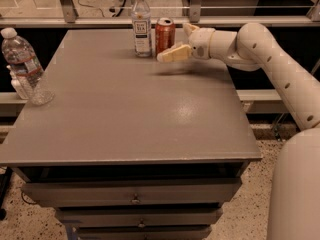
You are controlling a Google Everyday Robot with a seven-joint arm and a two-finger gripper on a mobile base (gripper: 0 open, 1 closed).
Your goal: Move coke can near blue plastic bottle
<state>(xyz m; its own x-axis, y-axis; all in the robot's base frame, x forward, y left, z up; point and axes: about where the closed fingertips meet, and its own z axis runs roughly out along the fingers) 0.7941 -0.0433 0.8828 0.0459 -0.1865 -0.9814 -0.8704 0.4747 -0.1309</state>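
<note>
The coke can [164, 35], red with a silver top, stands upright at the far edge of the grey table [130, 114]. The blue plastic bottle [141, 24], slim and clear with a white cap and a white-and-dark label, stands just left of the can with a small gap between them. My gripper [173, 42] reaches in from the right. It is open, with one finger in front of the can and the other behind it. The can stands on the table between the spread fingers.
A wider crinkled clear bottle [24, 66] with a reddish label stands at the table's left edge. My white arm [270, 59] spans the right side. A metal rail [160, 6] runs behind the table. Drawers [135, 199] lie below the front edge.
</note>
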